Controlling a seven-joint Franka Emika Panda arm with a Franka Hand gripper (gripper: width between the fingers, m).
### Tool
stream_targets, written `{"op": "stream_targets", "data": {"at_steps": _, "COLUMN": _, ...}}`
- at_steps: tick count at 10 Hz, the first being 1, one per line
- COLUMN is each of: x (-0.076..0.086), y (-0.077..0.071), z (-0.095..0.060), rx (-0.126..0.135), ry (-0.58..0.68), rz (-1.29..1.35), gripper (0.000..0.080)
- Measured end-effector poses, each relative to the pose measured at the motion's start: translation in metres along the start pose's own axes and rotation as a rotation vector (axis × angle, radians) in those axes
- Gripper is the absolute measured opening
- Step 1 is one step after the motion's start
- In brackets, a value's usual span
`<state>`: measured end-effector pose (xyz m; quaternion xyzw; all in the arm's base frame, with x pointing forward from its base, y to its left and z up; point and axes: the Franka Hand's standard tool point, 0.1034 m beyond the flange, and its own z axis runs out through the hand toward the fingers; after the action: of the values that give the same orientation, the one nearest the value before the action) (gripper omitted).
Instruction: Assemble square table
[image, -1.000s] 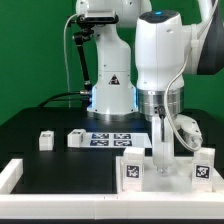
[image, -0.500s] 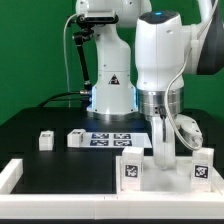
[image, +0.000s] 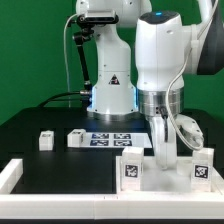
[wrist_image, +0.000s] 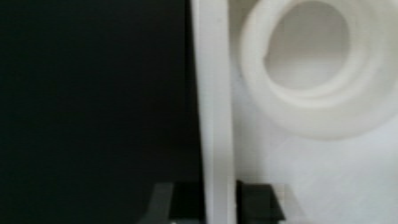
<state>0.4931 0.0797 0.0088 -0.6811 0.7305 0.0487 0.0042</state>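
While the arm has kept its place over the last second, the jaws have gone from wide apart to nearly shut. The wrist view shows what stops them: a thin white rim (wrist_image: 210, 100) of the square panel runs straight between them, with an empty round socket (wrist_image: 329, 55) in the panel's face just beside it. The jaws now pinch the panel by that edge.

In the exterior view the square panel (image: 165, 172) sits at the front edge of the surface (image: 25, 135), toward the exterior view's right, close to the border wall (image: 70, 192). One leg (image: 45, 140) and a second leg (image: 77, 138) lie loose toward the exterior view's left, next to the marker board (image: 112, 138).

With the grip made, the panel looks ready to be shifted or squared up. Two legs look fitted, so the build seems partly done.
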Motion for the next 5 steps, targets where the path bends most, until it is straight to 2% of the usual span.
{"op": "stream_targets", "data": {"at_steps": 2, "x": 0.004, "y": 0.001, "z": -0.001, "rx": 0.003, "ry": 0.0, "rz": -0.099, "gripper": 0.0077}}
{"op": "stream_targets", "data": {"at_steps": 3, "x": 0.021, "y": 0.008, "z": -0.005, "rx": 0.003, "ry": -0.011, "rz": -0.241, "gripper": 0.0076}}
{"op": "stream_targets", "data": {"at_steps": 4, "x": 0.029, "y": 0.011, "z": -0.006, "rx": 0.009, "ry": -0.003, "rz": -0.321, "gripper": 0.0076}}
{"op": "stream_targets", "data": {"at_steps": 5, "x": 0.039, "y": 0.013, "z": -0.004, "rx": 0.029, "ry": 0.02, "rz": -0.425, "gripper": 0.0076}}
